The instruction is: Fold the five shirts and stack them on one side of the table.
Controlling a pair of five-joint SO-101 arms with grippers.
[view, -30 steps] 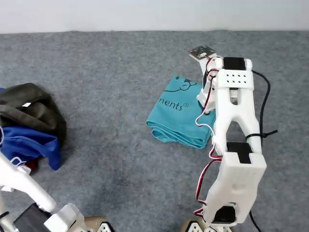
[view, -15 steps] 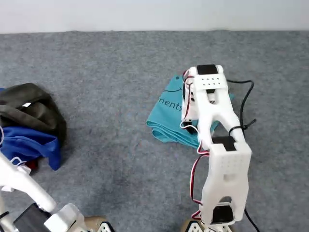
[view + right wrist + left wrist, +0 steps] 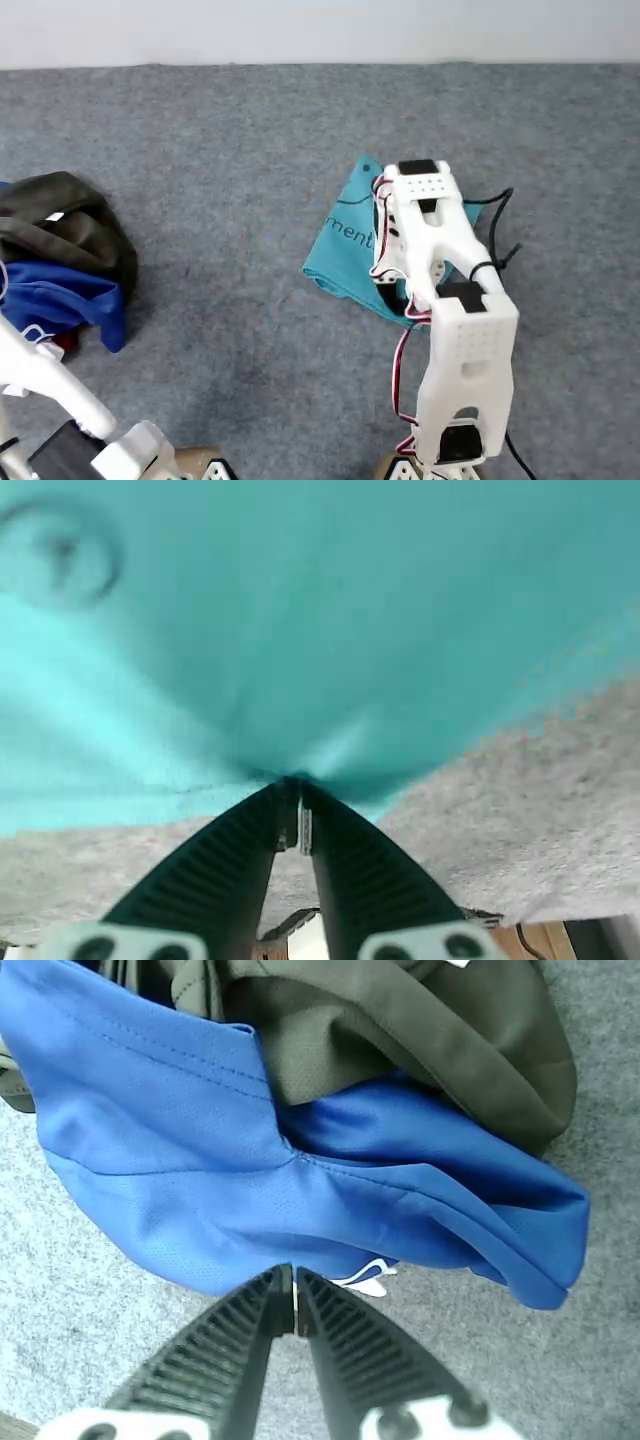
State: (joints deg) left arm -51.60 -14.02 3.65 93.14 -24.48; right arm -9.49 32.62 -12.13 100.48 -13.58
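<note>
A folded teal shirt (image 3: 340, 250) with dark lettering lies right of the table's middle. My right arm (image 3: 430, 210) stands over its right half. In the right wrist view, my right gripper (image 3: 298, 785) is shut on the teal shirt (image 3: 250, 630), and the cloth puckers at the tips. At the left edge, a dark olive shirt (image 3: 70, 225) lies bunched on a blue shirt (image 3: 60, 300). My left gripper (image 3: 294, 1295) is shut and holds nothing. It sits just off the hem of the blue shirt (image 3: 200, 1160), below the dark olive shirt (image 3: 400, 1020).
A scrap of red cloth (image 3: 62, 343) peeks from under the blue shirt. My left arm (image 3: 60, 395) rests at the near left corner. The grey felt table top (image 3: 220, 150) stretches between the pile and the teal shirt, with a pale wall behind.
My right arm drew back from the far side of the teal shirt and came down over it. The shirt's near edge has shifted slightly. The left arm and the pile have stayed still.
</note>
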